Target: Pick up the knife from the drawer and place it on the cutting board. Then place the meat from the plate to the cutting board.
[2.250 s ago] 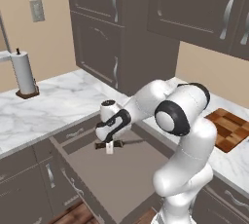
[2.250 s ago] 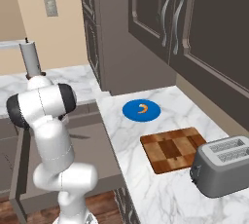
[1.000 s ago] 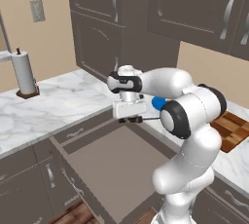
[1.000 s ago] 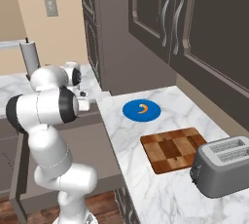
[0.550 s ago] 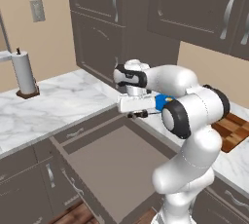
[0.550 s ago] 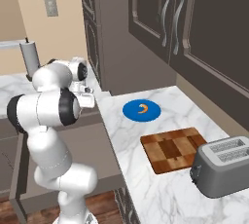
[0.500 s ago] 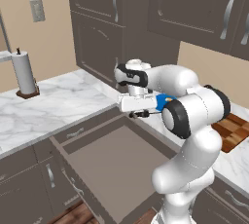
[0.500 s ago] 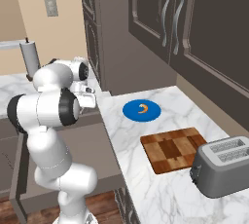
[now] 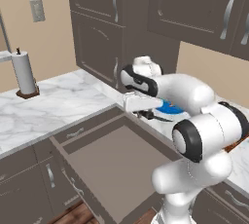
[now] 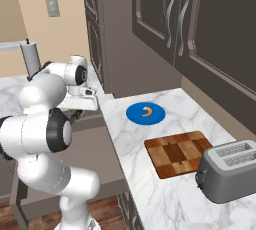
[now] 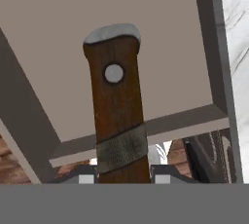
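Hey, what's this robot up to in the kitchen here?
The robot's gripper is holding a knife by its wooden handle, above the open drawer. On the counter, the cutting board is bare, and the small orange piece of meat sits on the blue plate.

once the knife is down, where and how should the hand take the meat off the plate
Probably from straight above, closing across the middle of the curve. The meat is a tiny orange crescent lying flat near the middle of the blue plate, so no side gives an edge to get under. The plate's bare surface around it leaves the fingers room.
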Controlling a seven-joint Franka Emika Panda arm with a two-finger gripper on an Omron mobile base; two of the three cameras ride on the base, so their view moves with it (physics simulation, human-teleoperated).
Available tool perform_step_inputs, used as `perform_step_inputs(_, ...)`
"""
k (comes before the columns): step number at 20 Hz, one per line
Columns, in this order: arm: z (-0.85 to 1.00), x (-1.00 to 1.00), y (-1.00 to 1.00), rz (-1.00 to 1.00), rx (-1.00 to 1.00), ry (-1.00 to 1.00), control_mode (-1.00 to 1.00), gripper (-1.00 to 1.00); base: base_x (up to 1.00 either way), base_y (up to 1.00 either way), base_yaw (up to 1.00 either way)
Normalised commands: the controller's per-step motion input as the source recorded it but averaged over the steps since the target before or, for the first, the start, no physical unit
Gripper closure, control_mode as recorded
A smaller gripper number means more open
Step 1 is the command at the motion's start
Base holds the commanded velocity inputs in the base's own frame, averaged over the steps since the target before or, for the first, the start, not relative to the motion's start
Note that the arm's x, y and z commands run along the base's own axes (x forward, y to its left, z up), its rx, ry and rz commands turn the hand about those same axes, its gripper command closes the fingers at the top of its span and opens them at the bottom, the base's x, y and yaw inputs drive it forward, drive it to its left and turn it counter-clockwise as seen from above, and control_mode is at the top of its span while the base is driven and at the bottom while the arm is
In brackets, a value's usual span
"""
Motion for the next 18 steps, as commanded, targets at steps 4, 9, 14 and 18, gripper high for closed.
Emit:
perform_step_inputs(4, 0.39, -0.05, 0.00, 0.10, 0.02, -0.40, -1.00, 1.00, 0.00, 0.00, 0.00)
perform_step_inputs(9, 0.39, 0.02, -0.09, 0.12, 0.00, -0.25, -1.00, 1.00, 0.00, 0.00, 0.00)
perform_step_inputs(14, 0.10, 0.05, -0.31, 0.15, 0.01, -0.08, -1.00, 1.00, 0.00, 0.00, 0.00)
perform_step_inputs(18, 0.00, 0.00, -0.48, 0.15, 0.00, -0.02, -1.00, 1.00, 0.00, 0.00, 0.00)
